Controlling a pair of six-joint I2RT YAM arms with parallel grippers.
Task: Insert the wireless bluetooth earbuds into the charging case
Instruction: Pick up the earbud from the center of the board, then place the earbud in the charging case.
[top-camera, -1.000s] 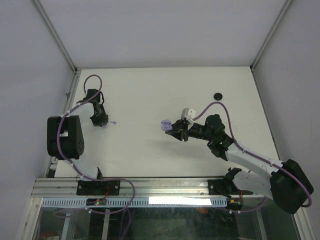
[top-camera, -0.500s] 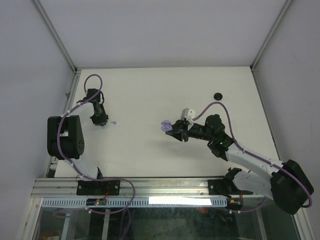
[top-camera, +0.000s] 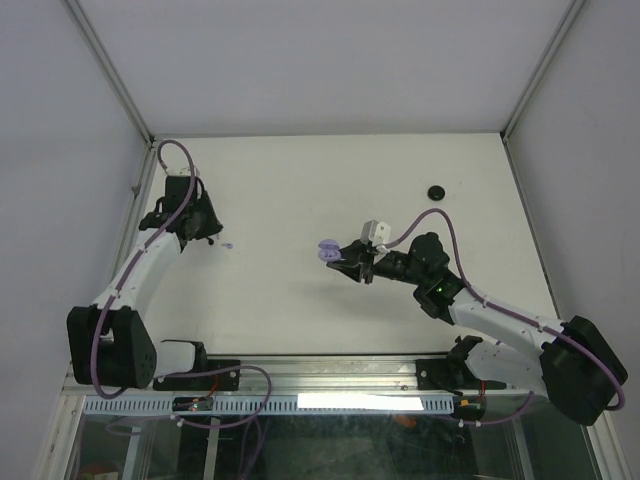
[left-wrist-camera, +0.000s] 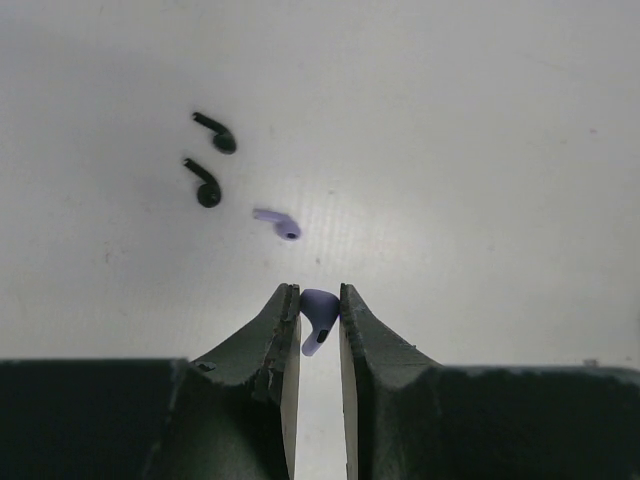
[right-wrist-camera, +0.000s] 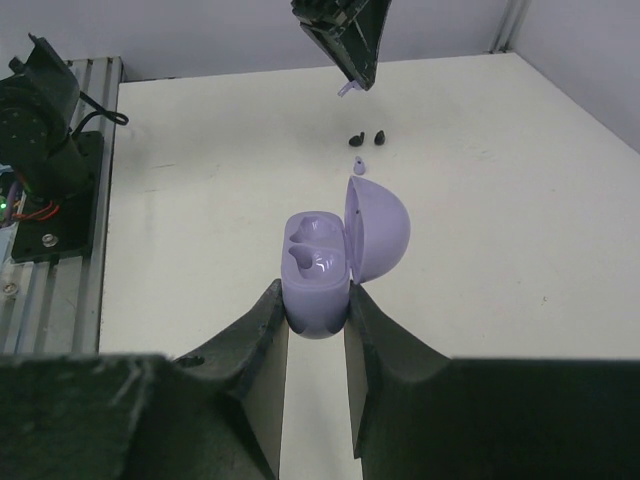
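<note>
Holding a bud (left-wrist-camera: 320, 305) clenched in left jaws above the worktop (left-wrist-camera: 480, 150); right jaws grasp the open case (right-wrist-camera: 320, 270). Best align stem down over a socket, lower gently; second bud (left-wrist-camera: 280, 224) lies on worktop

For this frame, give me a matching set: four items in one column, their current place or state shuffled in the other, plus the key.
Items (earbuds as seen in the left wrist view):
1. charging case
2. nearer purple earbud
3. farther purple earbud
4. black earbuds

States:
A. lying as a pair on the table
B. between the right fingers, lid open
C. lying alone on the table
D. between the left fingers

Pairs: 1-B, 2-D, 3-C, 4-A.
</note>
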